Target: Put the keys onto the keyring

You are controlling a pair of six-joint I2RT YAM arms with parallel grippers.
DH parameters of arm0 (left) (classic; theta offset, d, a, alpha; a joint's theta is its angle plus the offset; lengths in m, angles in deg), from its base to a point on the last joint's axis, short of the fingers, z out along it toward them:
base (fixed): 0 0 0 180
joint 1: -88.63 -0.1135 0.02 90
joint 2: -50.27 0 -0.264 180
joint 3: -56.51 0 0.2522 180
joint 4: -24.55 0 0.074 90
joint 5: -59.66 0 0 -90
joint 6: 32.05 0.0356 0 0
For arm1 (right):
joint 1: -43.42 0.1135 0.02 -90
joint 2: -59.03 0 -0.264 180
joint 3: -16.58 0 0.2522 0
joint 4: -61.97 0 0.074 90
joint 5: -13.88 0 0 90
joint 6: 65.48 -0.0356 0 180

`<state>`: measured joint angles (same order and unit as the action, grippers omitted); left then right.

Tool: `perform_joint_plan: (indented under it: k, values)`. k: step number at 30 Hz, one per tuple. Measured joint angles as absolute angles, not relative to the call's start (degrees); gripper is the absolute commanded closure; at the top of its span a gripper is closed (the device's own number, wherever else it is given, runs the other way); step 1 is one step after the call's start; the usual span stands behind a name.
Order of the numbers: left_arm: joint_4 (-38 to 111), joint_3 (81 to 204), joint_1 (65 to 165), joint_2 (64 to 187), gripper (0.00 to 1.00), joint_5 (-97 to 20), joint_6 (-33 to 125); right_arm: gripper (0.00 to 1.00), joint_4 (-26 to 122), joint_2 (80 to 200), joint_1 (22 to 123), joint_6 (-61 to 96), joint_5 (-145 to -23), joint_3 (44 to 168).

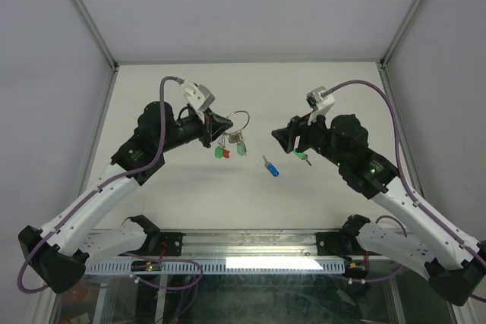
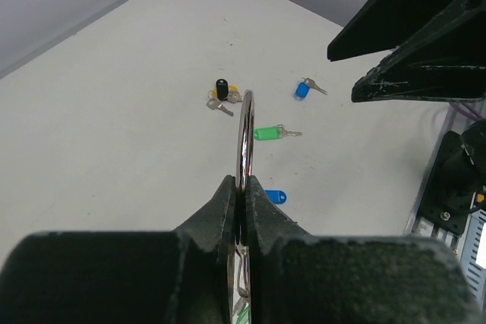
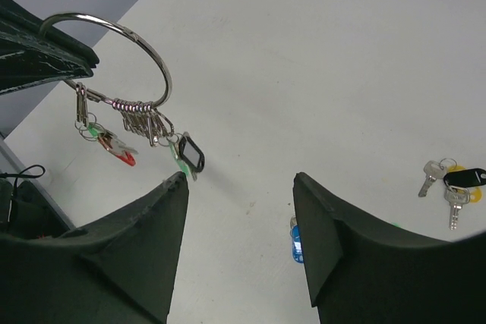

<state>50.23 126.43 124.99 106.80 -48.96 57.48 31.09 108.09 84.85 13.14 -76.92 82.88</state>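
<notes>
My left gripper (image 1: 225, 124) (image 2: 243, 187) is shut on the keyring (image 1: 240, 120), held above the table. The left wrist view shows the ring (image 2: 244, 134) edge-on. In the right wrist view it is a wide silver loop (image 3: 156, 58) with red-capped (image 3: 124, 156), green-capped and black-tagged keys (image 3: 190, 154) dangling from it. My right gripper (image 1: 280, 139) (image 3: 239, 180) hangs open and empty, facing the ring from the right. Loose keys lie on the table: a blue one (image 1: 271, 168) (image 2: 275, 196) (image 3: 295, 242), a green one (image 2: 267, 133) (image 1: 304, 158) and another blue one (image 2: 302, 90).
A small black-and-yellow key bunch (image 2: 222, 95) (image 3: 458, 184) lies on the table beyond the loose keys. Grey walls enclose the white table (image 1: 182, 195) on three sides. The arms' bases and a metal rail (image 1: 243, 252) run along the near edge.
</notes>
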Motion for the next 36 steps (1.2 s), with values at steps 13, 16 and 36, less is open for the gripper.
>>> perform_joint_plan:
  k: [13, 16, 36]
  values:
    - [42.43, 114.74, 121.67, 110.69, 1.00, -48.61, 51.86, 0.41, 33.21, 105.44, 84.85, 12.81, -71.80, 80.73]
    - [39.74, 111.61, 118.46, 113.69, 1.00, -50.05, 49.44, 0.41, 33.10, 105.14, 84.85, 12.79, -71.17, 80.10]
    - [33.58, 109.01, 104.49, 127.98, 0.87, -49.68, 44.85, 0.41, 32.88, 103.85, 84.85, 10.28, -70.29, 75.42]
